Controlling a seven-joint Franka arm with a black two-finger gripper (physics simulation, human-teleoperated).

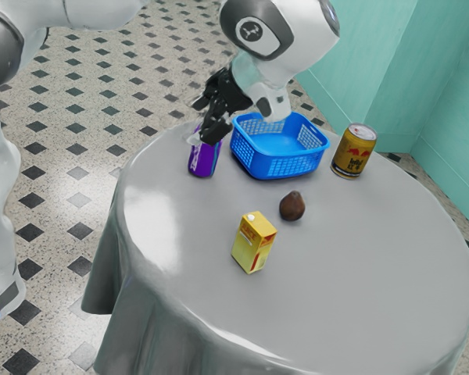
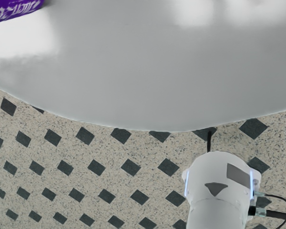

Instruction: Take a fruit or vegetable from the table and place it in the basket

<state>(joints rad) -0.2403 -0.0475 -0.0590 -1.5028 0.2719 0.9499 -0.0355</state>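
Note:
The gripper (image 1: pixel 202 119) is at the table's far left edge in the exterior view, above the purple can and left of the basket. Its two black fingers stand apart, open, with nothing seen held between them. A small dark brown fruit or vegetable (image 1: pixel 292 206), rounded with a narrower top, rests on the grey table (image 1: pixel 359 258), in front of the basket. The blue basket (image 1: pixel 295 166) stands upright with perforated walls; its visible floor holds nothing.
A purple can (image 1: pixel 203 161) stands below the hand; part of this purple can (image 2: pixel 14 10) is in the wrist view. A yellow carton (image 1: pixel 253 244) is nearer the front, and a gold can (image 1: pixel 353 151) stands right of the basket. The robot's base (image 2: pixel 219 186) is beyond the table edge.

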